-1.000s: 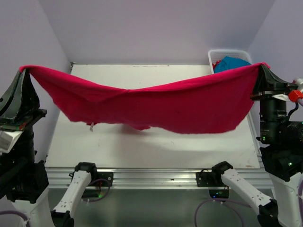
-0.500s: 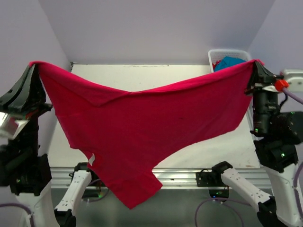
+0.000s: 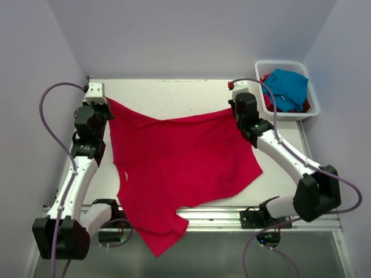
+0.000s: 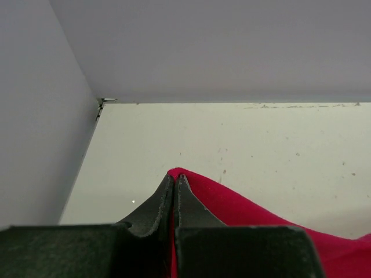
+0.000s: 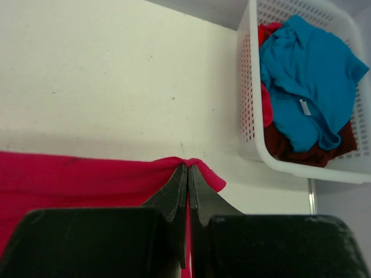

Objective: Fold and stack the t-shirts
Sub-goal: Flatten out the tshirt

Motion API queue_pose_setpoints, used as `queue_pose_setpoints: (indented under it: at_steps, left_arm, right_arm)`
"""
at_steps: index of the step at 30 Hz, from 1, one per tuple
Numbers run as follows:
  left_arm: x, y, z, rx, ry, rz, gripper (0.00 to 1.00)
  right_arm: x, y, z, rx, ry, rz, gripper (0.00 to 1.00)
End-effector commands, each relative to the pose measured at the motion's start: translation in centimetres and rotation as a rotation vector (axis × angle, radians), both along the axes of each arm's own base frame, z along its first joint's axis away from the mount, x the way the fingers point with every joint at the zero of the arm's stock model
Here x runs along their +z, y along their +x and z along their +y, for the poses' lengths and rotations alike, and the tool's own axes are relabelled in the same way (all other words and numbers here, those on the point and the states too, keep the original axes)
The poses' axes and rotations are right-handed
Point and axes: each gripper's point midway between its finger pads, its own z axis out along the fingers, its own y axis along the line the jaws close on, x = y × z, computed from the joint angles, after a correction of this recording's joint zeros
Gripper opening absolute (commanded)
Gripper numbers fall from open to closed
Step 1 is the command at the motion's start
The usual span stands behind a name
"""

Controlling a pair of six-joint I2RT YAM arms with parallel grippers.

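Shirt: my crimson shirt (image 3: 179, 168) lies spread over the middle of the worktop (image 3: 174, 92). Its far edge is strung between my two arms, and its near part spills over the front edge and hangs past the rail.
Left fingers: the left fingers (image 4: 175, 179) are clenched on the far-left corner, well up over the worktop, with a nub of cloth showing at the tips.
Right fingers: the right fingers (image 5: 187, 168) are pinched on the far-right corner the same way.
Why held so: I judge the two corner holds keep the far edge straight so the body lies flat for folding. That edge dips a little in the middle.
Edges: the overhang in front is the weak spot. I reckon it must be drawn back onto the worktop before any fold.
Room: there is bare worktop beyond the far edge up to the back wall, and a bare strip on either side.
Basket: the basket (image 5: 246, 87) sits in the far-right corner, near the right fingers but apart. It holds a turquoise shirt (image 5: 307, 75) on top of dark red cloth (image 5: 313, 153).
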Motion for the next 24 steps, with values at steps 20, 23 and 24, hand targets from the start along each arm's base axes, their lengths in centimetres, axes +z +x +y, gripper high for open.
queue_pose_setpoints:
  at_steps: [20,23,24]
  left_arm:
    - [-7.4,14.8,1.3,0.080,-0.045,0.027,0.00]
    - [-8.3,16.3,1.0,0.066,-0.051,0.038,0.00]
    - [-8.4,16.7,0.9,0.062,-0.053,0.035,0.00]
  right_arm:
    - [-7.6,16.6,-1.6,-0.220,0.033,0.062,0.00]
    - [-9.4,17.6,-1.5,-0.223,0.019,0.086,0.00]
    - [-9.5,18.0,-1.5,-0.227,0.020,0.082,0.00]
